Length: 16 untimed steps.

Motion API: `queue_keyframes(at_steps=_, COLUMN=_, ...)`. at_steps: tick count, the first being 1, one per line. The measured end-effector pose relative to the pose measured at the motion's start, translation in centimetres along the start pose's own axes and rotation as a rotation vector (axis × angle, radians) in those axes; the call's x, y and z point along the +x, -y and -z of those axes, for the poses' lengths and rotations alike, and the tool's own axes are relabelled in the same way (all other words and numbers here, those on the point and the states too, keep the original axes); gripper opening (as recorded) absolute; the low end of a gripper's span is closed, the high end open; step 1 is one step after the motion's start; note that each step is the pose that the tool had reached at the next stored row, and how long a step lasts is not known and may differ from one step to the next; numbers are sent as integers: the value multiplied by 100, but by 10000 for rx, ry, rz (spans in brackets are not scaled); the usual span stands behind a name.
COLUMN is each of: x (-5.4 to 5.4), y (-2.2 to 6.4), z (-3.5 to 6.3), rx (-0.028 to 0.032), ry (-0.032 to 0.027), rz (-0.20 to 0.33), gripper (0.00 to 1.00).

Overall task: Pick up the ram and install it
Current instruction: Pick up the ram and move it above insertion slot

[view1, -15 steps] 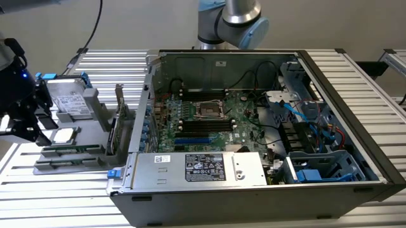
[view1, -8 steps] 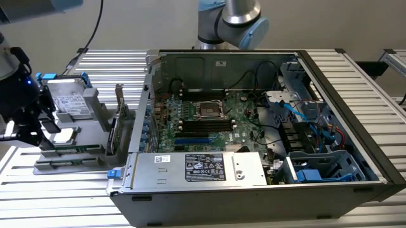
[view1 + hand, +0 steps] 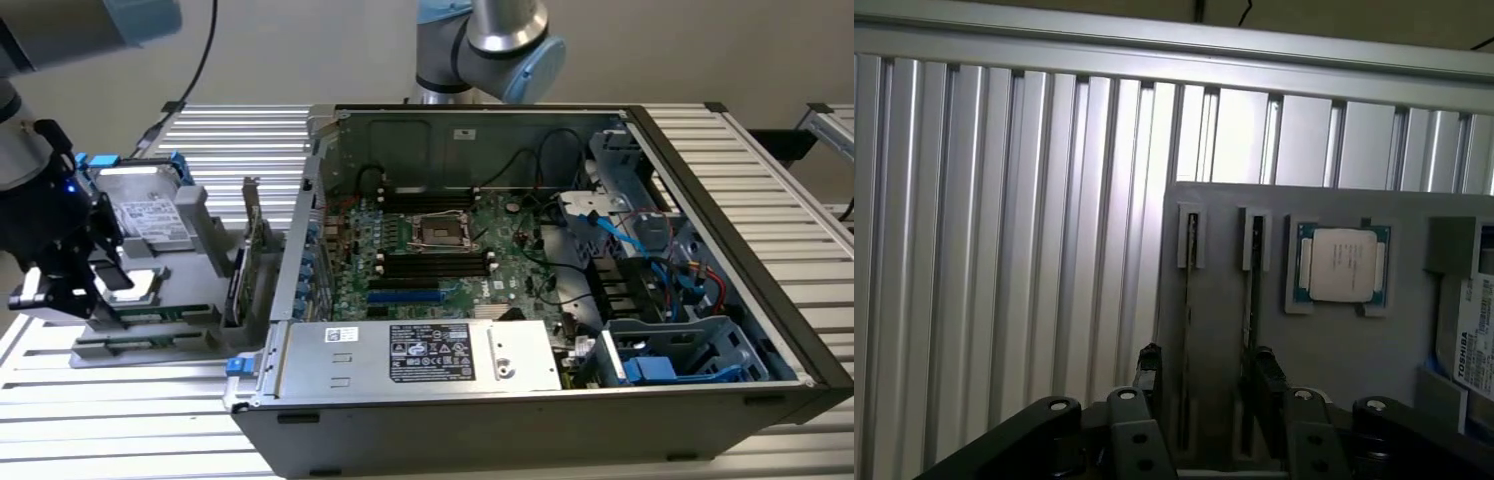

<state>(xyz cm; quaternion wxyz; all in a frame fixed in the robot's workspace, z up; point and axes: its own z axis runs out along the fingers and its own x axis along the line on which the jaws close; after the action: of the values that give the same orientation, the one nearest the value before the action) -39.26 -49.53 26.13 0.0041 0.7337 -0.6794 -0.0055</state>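
Note:
Two ram sticks stand on edge in slots of a grey fixture block (image 3: 1214, 215): one ram stick (image 3: 1187, 330) and a second (image 3: 1253, 320) beside it, both seen as thin dark edges. My gripper (image 3: 1206, 375) hovers just above them, open, with its black fingertips (image 3: 1149, 368) outside the pair and nothing held. In the exterior view the gripper (image 3: 67, 292) hangs over the same fixture (image 3: 174, 262) at the exterior view's left, beside the open computer case (image 3: 534, 290). Black ram slots (image 3: 430, 264) lie on the green motherboard.
A processor chip (image 3: 1341, 264) and a Toshiba hard drive (image 3: 1472, 345) also sit on the fixture. An upright expansion card (image 3: 248, 255) stands between fixture and case. An arm's base (image 3: 481, 40) rises behind the case. Ribbed aluminium table (image 3: 1004, 250) surrounds everything.

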Motion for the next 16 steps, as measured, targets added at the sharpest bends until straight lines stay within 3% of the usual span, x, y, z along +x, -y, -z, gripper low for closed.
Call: queue_keyframes(at_steps=16, x=80, y=65, z=-290, rx=1, ry=0, rz=0, gripper=48)
